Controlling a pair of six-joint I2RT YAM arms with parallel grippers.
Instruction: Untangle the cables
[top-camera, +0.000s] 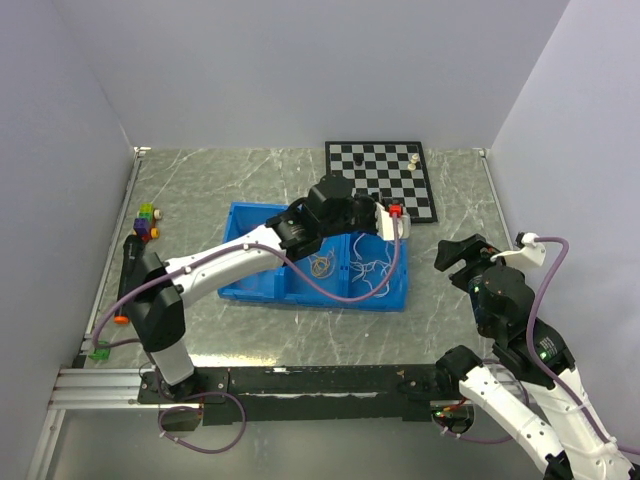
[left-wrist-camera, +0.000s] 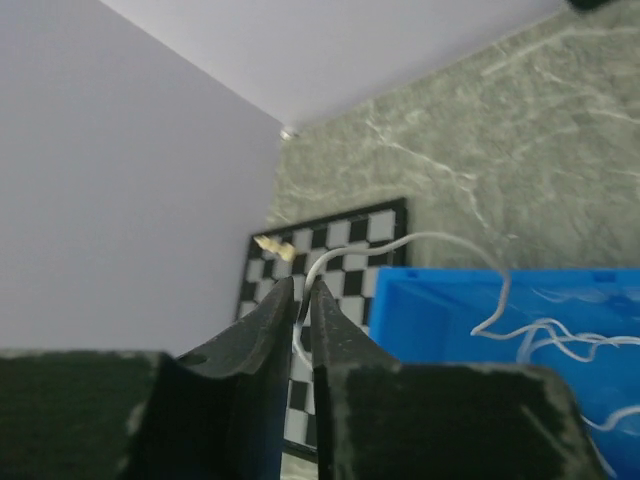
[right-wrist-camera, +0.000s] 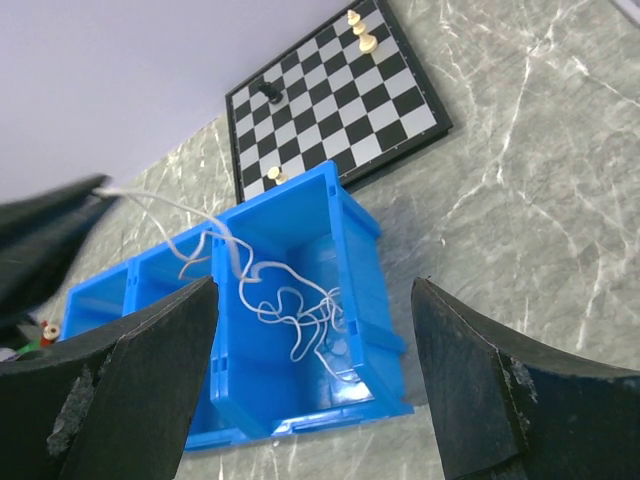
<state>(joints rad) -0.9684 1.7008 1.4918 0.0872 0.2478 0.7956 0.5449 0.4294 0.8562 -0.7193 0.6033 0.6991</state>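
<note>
A tangle of thin white cables (top-camera: 372, 272) lies in the right compartment of the blue bin (top-camera: 255, 290). A small yellow-orange loop (top-camera: 321, 265) lies in the middle compartment. My left gripper (top-camera: 388, 220) hangs over the bin's far right corner. In the left wrist view it (left-wrist-camera: 303, 287) is shut on one white cable (left-wrist-camera: 440, 238), which arcs down into the bin (left-wrist-camera: 430, 310). My right gripper (top-camera: 455, 255) is open and empty to the right of the bin. In its own view (right-wrist-camera: 315, 285) it looks down on the white tangle (right-wrist-camera: 300, 312).
A chessboard (top-camera: 380, 180) with a few pieces lies behind the bin, close to my left gripper. Coloured blocks (top-camera: 146, 222) sit at the table's left edge. Walls enclose the table on three sides.
</note>
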